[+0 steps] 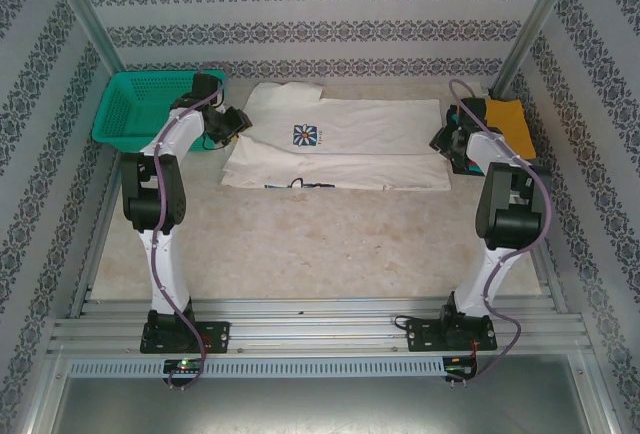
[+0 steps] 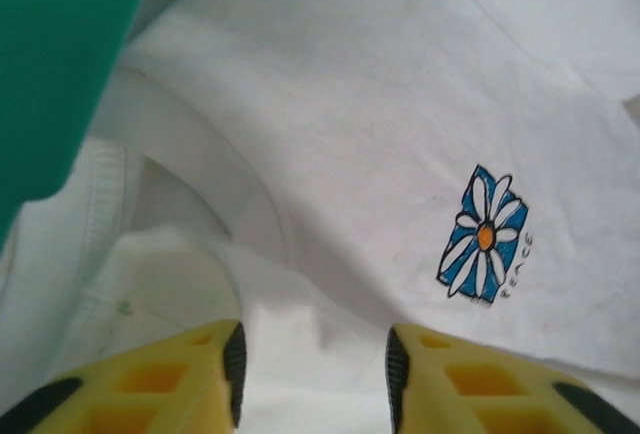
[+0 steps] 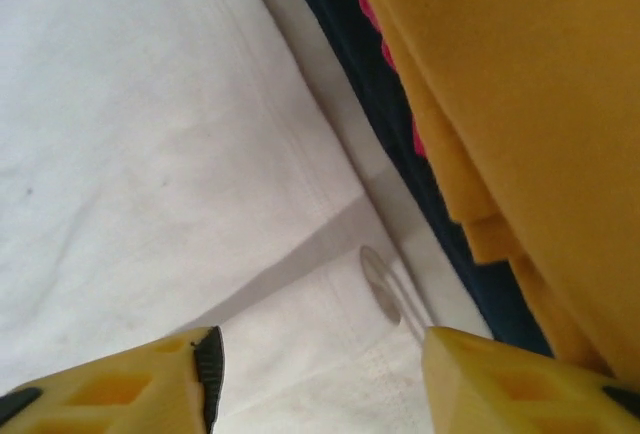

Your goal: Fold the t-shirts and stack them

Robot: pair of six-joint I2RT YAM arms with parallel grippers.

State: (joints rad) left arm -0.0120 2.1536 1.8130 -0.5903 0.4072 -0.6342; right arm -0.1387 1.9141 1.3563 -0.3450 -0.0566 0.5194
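Left hand (image 1: 232,122) stood released at the 9 o'clock end of the white cloth t-shirt (image 1: 370,144). In the left wrist view, its yellow fingers (image 2: 450,384) were parted above a raised fold of white cloth, and nothing was clamped between them. The blue-square daisy print (image 2: 485,234) with "PEACE" lettering lay at 2 o'clock from the fingers. The teal plastic mesh basket (image 1: 130,109) sat at 10 o'clock on the table (image 1: 320,244), just beside the left hand.

The right hand (image 1: 450,144) was also released, at the 3 o'clock end of the same t-shirt. In the right wrist view, its fingers (image 3: 150,384) were spread over the hem edge of the white cloth, gripping nothing.

The white t-shirt lay spread crosswise across the 12 o'clock half of the table, its near edge folded over. The stack of folded shirts (image 1: 510,119) rested at 2 o'clock, just beside the right hand. The folded orange shirt (image 3: 520,74) lay on top, with a red layer (image 3: 372,16) and a dark layer (image 3: 400,144) beneath it.
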